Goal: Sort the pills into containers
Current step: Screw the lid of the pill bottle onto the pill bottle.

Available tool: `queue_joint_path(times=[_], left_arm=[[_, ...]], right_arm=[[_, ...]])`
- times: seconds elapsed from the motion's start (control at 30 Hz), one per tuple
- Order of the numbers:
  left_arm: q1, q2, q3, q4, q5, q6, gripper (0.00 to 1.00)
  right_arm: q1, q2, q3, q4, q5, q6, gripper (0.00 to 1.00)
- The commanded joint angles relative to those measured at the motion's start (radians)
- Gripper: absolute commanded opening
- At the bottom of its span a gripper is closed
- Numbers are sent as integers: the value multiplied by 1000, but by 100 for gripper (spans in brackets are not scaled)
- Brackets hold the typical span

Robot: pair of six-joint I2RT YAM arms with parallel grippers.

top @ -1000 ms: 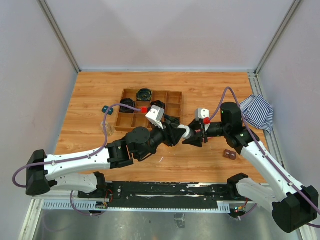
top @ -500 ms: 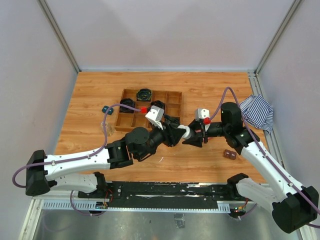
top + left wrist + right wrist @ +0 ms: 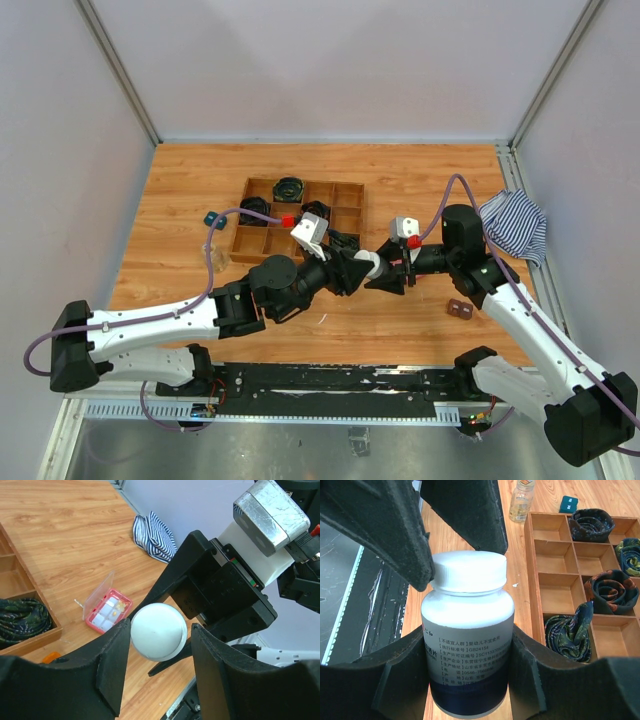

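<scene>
- Leftmost, the vial [image 3: 521, 500] stands upright on the worktop [image 3: 420, 180], near the tray [image 3: 536, 585].
- Your left tool [image 3: 365, 266] straddles the cap [image 3: 158, 631] loosely. One finger touches it and a gap shows at the other.
- Your right tool [image 3: 386, 274] grips the bottle [image 3: 467, 645], held above the worktop.
- The box [image 3: 107, 611] lies open, farther right.

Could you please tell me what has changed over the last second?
The left hand has edged slightly toward the right hand, and its fingers now sit loosely around the white cap, with a gap on one side. The right hand keeps its grip on the white pill bottle, and the wooden tray, striped cloth and pink pill box have not moved.
</scene>
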Motion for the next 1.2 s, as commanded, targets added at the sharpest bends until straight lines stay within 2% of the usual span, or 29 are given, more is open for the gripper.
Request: queue_joint_path(times=[0.0,0.23,0.3,0.4,0.5,0.67,0.8,0.9,1.0,1.17], left_arm=[[-5,-12,-5,24,7,-4,51],[-3,-7,-7,23,33,8,39],[10,-9,-19,40,86,19,37],[69,-21,-81,139,265,39,31],[115,-36,-159,236,411,85,30],[137,-34,-213,315,575,241,30],[178,-16,-254,384,786,382,30],[212,6,-261,384,938,478,29],[237,22,-245,358,1032,551,29],[281,29,-204,277,1130,631,31]], right_arm=[[-8,-9,24,17,-15,15,0],[-8,-11,25,17,-16,15,1],[-9,-13,25,17,-19,15,0],[-8,-16,23,18,-22,15,1],[-8,-20,23,20,-28,15,1],[-9,-21,22,23,-38,15,1],[-9,-26,17,30,-49,17,0],[-9,-27,16,32,-58,17,1],[-9,-27,16,34,-64,18,1],[-9,-30,17,34,-70,18,1]])
